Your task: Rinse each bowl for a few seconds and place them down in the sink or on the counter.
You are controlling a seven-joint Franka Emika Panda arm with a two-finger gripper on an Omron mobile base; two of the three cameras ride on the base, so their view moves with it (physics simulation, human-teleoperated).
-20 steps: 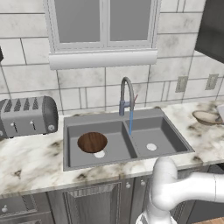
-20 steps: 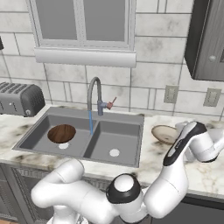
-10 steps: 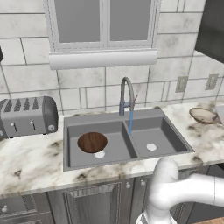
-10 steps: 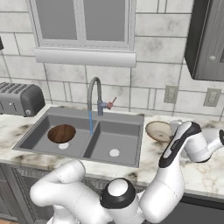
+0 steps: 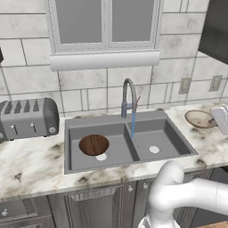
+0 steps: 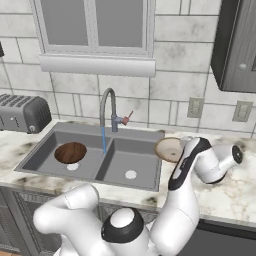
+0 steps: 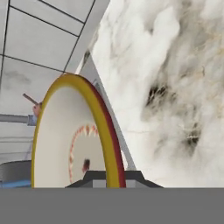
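My gripper (image 6: 183,146) is shut on the right rim of the pale tan bowl (image 6: 168,149), which it holds over the counter (image 6: 235,192) just right of the sink (image 6: 60,131). In the hand view this bowl (image 7: 70,140) stands on edge, whitish inside, with its yellow rim between my fingertips (image 7: 107,177). From the left base view the bowl (image 5: 200,119) and gripper (image 5: 217,116) sit at the far right. The dark brown bowl (image 5: 94,144) lies in the sink's left basin (image 5: 73,153). A blue stream runs from the tap (image 5: 129,95).
A grey toaster (image 5: 27,118) stands on the counter left of the sink. Wall outlets (image 6: 195,107) sit on the tiled wall behind the bowl. A dark upper cabinet (image 6: 235,45) hangs at the right. A window sill (image 5: 104,59) juts out above the tap.
The gripper has carried the pale tan bowl leftward over the counter, closer to the sink's right edge. The brown bowl and the running water are unchanged.
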